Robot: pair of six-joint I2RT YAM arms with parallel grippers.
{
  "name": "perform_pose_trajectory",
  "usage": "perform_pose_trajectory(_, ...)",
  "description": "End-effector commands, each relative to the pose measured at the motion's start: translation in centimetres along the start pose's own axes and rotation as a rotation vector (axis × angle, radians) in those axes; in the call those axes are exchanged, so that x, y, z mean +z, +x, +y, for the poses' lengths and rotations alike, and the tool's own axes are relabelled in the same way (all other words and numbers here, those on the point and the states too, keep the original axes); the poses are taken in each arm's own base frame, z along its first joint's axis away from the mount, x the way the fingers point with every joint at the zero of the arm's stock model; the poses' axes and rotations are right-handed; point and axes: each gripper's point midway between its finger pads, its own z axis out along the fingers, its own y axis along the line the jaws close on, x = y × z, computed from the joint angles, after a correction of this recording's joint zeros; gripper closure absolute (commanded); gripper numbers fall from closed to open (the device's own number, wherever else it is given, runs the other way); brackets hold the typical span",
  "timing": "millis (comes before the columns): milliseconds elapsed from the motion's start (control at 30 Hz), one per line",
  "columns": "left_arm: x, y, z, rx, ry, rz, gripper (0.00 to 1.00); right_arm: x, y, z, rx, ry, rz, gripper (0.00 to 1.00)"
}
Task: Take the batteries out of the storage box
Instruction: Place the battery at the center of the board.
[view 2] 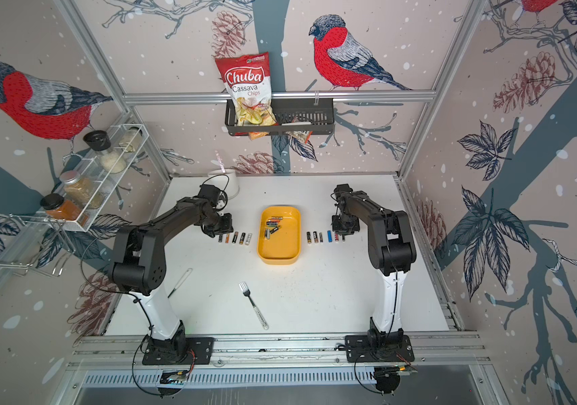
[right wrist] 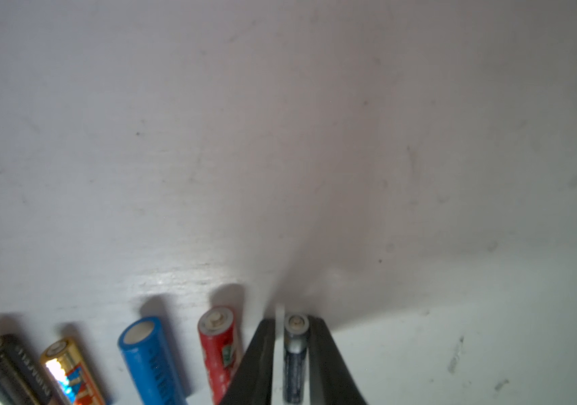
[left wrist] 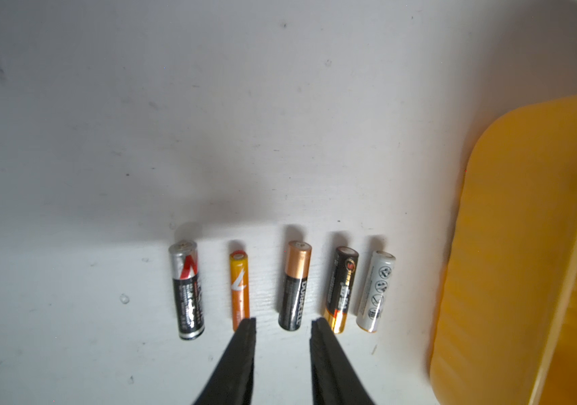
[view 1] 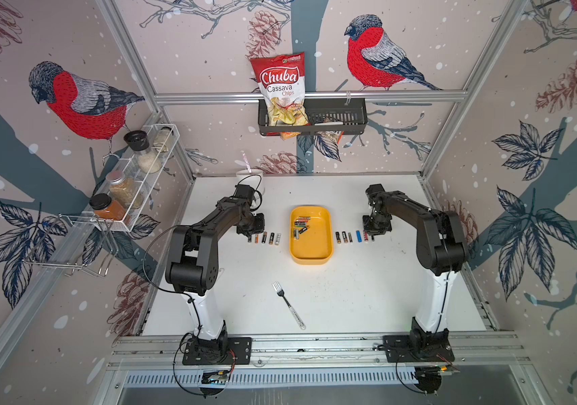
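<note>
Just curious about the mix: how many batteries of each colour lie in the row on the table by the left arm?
Silver and black battery: 1
Orange battery: 1
Copper and black battery: 1
Black and gold battery: 1
White battery: 1
Total: 5
</note>
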Motion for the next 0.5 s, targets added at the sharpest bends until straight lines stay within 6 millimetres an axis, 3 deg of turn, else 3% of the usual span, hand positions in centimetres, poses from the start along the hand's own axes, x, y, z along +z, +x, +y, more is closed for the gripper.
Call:
perform_pose_trajectory(0,-0.3,-0.1,0.0,0.014,-0.006,-0.009,0.68,-0.6,-0.4,0.0,-0.011,0.003,-0.019,0.75)
perform_pose_trajectory(467,-1.0,-0.5,-0.3,0.011,-0.003,-0.022,0.68,-1.6,-1.0,-0.3,-0.005,0.014,-0.043,0.75)
